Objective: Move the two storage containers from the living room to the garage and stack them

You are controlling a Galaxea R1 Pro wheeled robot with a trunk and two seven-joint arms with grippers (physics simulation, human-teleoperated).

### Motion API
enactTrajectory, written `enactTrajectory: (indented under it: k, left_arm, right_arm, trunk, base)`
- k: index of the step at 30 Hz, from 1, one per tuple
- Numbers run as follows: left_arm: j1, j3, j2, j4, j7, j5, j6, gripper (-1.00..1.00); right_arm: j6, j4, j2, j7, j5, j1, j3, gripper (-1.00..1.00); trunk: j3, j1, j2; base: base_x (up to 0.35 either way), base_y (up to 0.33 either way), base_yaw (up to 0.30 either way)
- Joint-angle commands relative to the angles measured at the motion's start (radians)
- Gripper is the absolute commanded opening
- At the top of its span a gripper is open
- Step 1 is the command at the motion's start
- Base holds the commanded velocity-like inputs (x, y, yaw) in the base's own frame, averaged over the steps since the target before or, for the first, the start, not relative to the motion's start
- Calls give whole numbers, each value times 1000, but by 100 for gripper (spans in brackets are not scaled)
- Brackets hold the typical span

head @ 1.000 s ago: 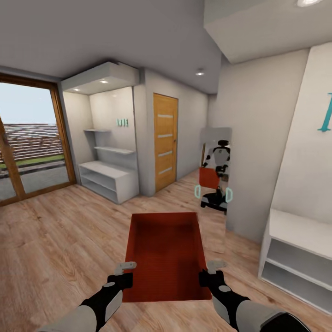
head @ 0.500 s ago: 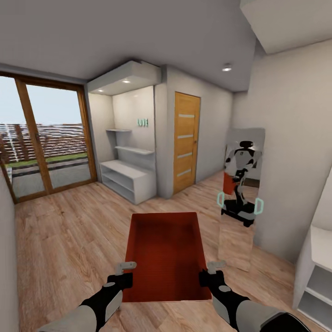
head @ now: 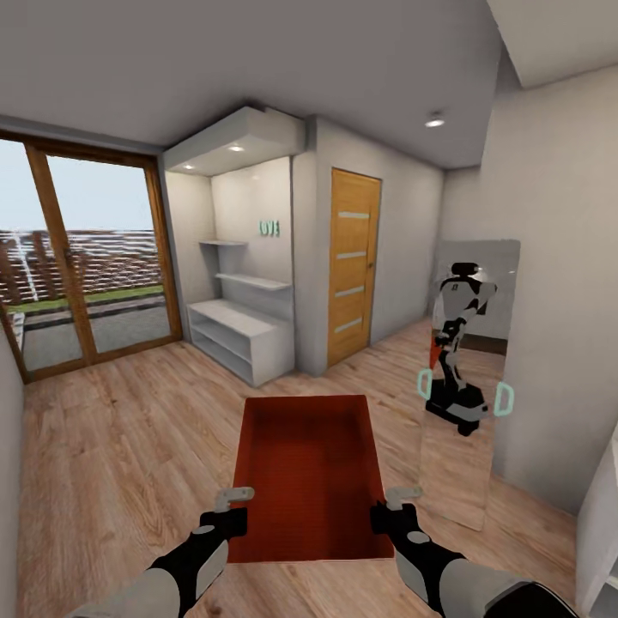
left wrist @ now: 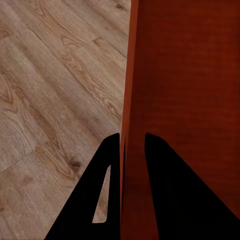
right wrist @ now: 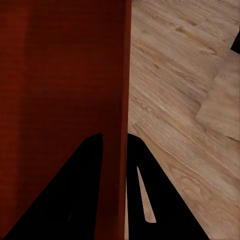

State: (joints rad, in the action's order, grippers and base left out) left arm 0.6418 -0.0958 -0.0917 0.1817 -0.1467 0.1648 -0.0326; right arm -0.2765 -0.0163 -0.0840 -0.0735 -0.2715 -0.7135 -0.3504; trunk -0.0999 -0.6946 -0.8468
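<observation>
Above the wood-plank floor (head: 112,446), the storage container (head: 309,472) hangs between both jaws, each clamped on a side wall.

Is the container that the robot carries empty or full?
Empty: the head view looks into the container and shows only its bare inside.

Storage container (head: 309,472) between left gripper (head: 232,508) and right gripper (head: 393,506) — a wall in each, shelf unit (head: 236,335) ahead-left, door (head: 352,266) ahead, mirror (head: 463,378) ahead-right — glass doors (head: 86,257) far left.

Home hallway, wood-plank floor (head: 112,446), wooden door (head: 354,266), wall mirror (head: 468,378), shelves (head: 236,326)
</observation>
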Motion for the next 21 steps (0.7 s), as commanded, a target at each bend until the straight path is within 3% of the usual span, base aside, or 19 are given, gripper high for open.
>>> enactTrajectory:
  k: [1,21]
  left_arm:
    - [1,-14,35,2,-11,1,-3,-100]
    - [1,-13,35,2,-11,1,-3,-100]
  right_arm:
    - [-4,-3,3,-3,-15,-1,33,-100]
    - [-4,-3,3,-3,-15,-1,33,-100]
  trunk:
    - [-2,-1,-1]
    - [-2,-1,-1]
  base:
    - [322,0,0]
    - [322,0,0]
